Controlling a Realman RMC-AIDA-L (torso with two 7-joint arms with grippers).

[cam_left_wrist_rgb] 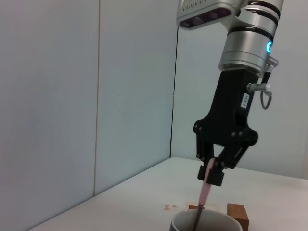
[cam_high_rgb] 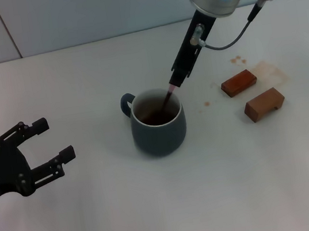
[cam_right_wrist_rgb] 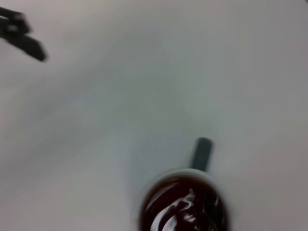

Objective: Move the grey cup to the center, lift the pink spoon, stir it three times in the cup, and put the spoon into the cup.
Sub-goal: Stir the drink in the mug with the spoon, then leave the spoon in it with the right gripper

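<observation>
A grey cup (cam_high_rgb: pixel 159 129) of dark brown liquid stands on the white table (cam_high_rgb: pixel 168 206), directly below the right gripper (cam_high_rgb: pixel 176 81). Its loop handle (cam_high_rgb: pixel 127 103) points away from that gripper, toward the robot's left. The pink spoon (cam_high_rgb: pixel 169 100) slants down from the gripper into the cup; its bowl is hidden under the liquid, and the thin pink handle and part of the dark stem show. The right arm reaches down steeply from above, its fingers pinched on the top of the spoon handle. In the left wrist view the cup's rim (cam_left_wrist_rgb: pixel 206 220) is cut off at the frame edge. Two brown blocks (cam_high_rgb: pixel 254 93) lie beyond the right gripper, near small brown stains (cam_high_rgb: pixel 237 59). The left gripper (cam_high_rgb: pixel 47 142) hovers well apart from the cup, its fingers spread wide.
</observation>
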